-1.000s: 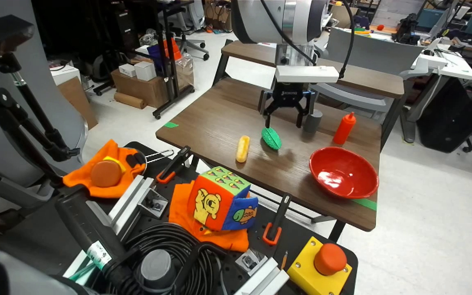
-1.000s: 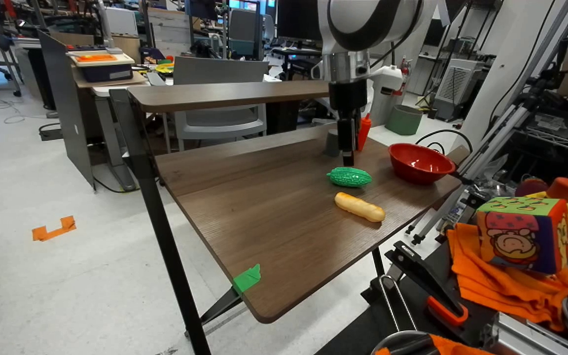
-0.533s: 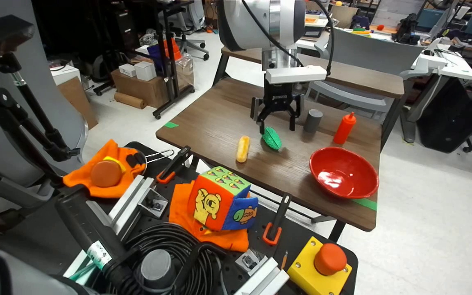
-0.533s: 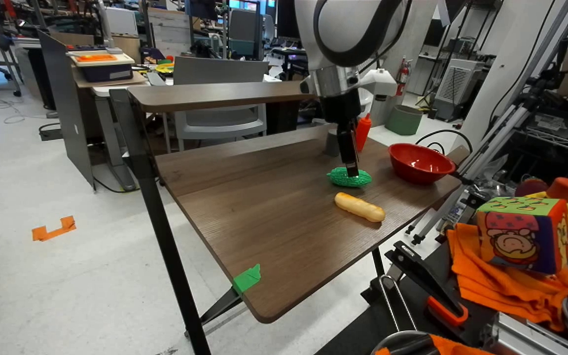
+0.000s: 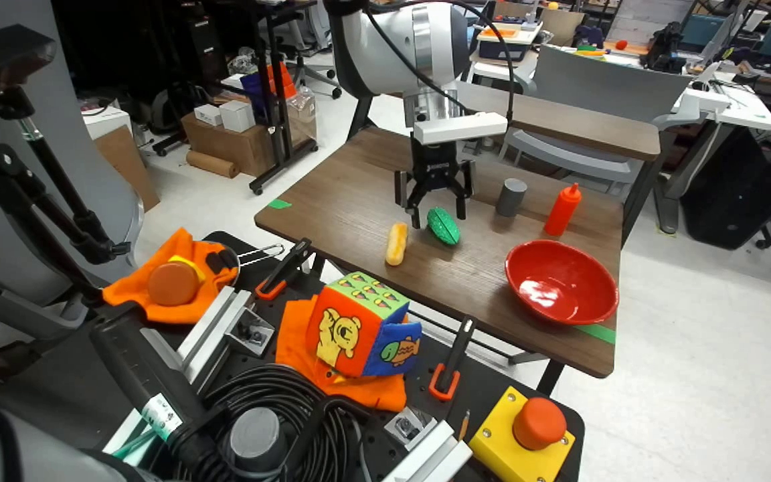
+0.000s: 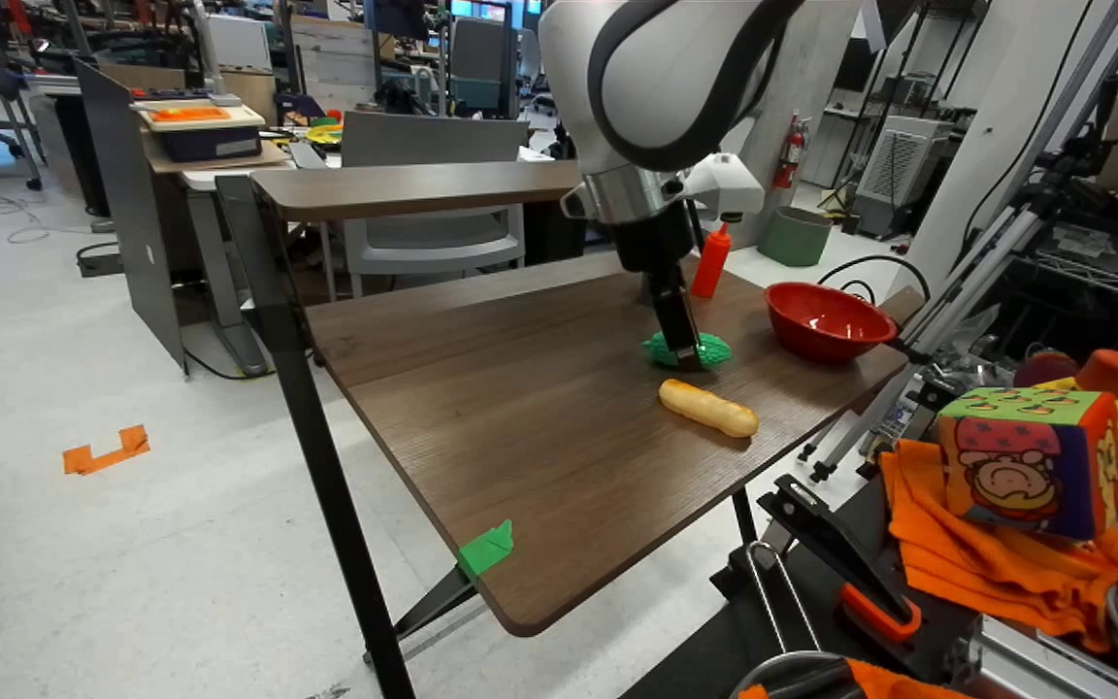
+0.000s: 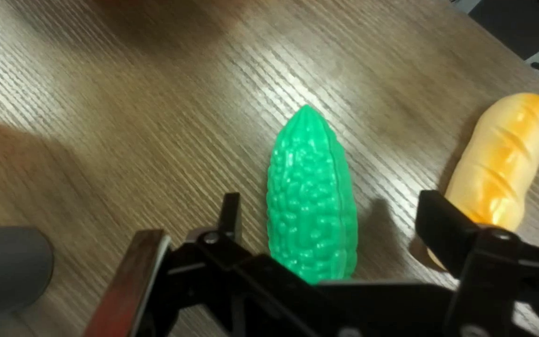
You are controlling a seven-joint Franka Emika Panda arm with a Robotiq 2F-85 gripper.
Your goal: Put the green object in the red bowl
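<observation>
"While the green lump point(image 7: 311, 196) lies on the table point(image 6: 481, 388), well apart from the bowl point(image 5: 563, 288), which step?"

"Pre-grasp alignment, by my judgement. Gripper point(image 5: 438, 217), one: fingers point(image 7: 229, 215) wide apart, either side of the green lump, gripping nothing."

"Next move?"

"Likely: centre, since it sits nearer one finger; lower if needed; close; lift; bring to bowl. Caution: other finger near the roll point(image 5: 396, 244)."

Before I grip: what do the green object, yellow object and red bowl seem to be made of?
Green object: probably moulded plastic, shiny and bumpy; small bright glints and a seam-like line lengthwise.
Yellow object: perhaps plastic or painted foam, smooth with a sheen; its highlights leave it open.
Red bowl: likely plastic, very glossy; sharp white reflections inside, though glazed ceramic could look alike.
</observation>
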